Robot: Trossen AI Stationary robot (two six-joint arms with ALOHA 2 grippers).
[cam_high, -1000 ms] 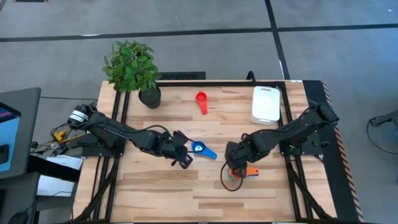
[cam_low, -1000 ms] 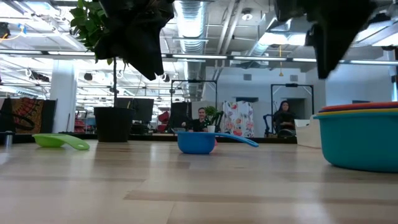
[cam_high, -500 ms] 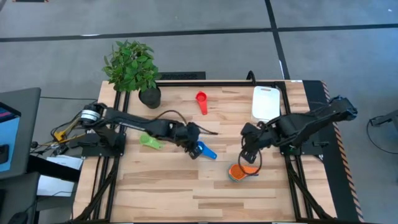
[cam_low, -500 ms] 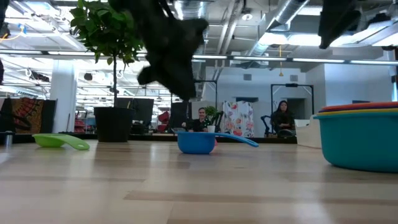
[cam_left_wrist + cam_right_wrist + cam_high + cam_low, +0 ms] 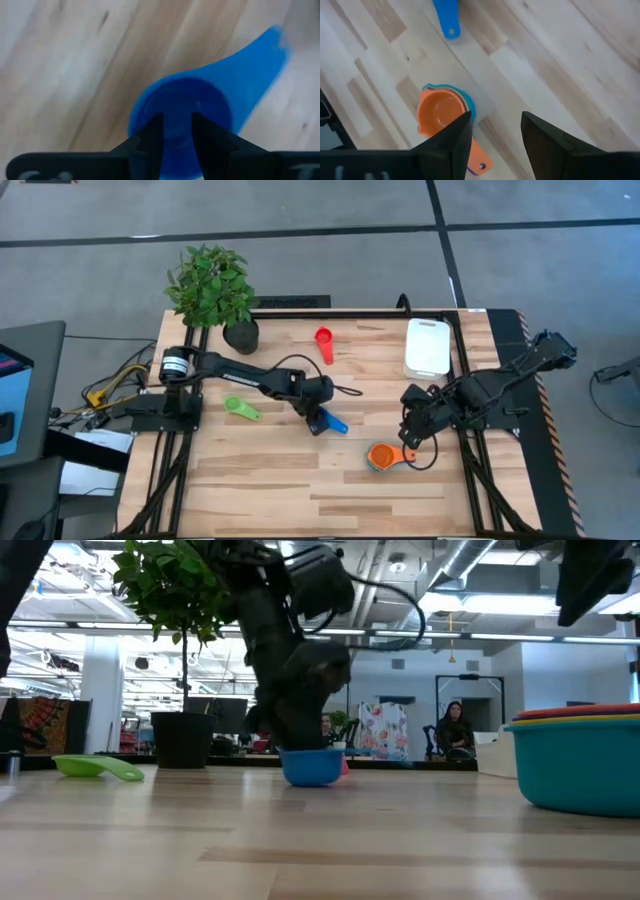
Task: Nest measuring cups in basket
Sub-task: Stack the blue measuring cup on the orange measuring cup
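The measuring cups are spread over the table: a blue cup [image 5: 325, 421] near the middle, a green cup [image 5: 238, 407] to its left, a red cup [image 5: 323, 342] farther back, and a nested stack with an orange cup [image 5: 384, 456] on top, standing on the wood toward the right. The white basket [image 5: 427, 347] sits at the back right with no cup in it. Over the last second the left gripper [image 5: 174, 136] has swung across from beside the blue cup and dropped onto it; the left wrist view shows its fingers [image 5: 150, 137] only a narrow gap apart over the cup's bowl, and whether they pinch the rim yet I cannot tell. In that time the right gripper [image 5: 495, 131] has lifted off the orange stack and drawn back toward the table's right side, jaws spread and empty. I judge that the stack was let go so the blue cup can be brought to it next, while the green and red cups and the move into the basket are not yet done.
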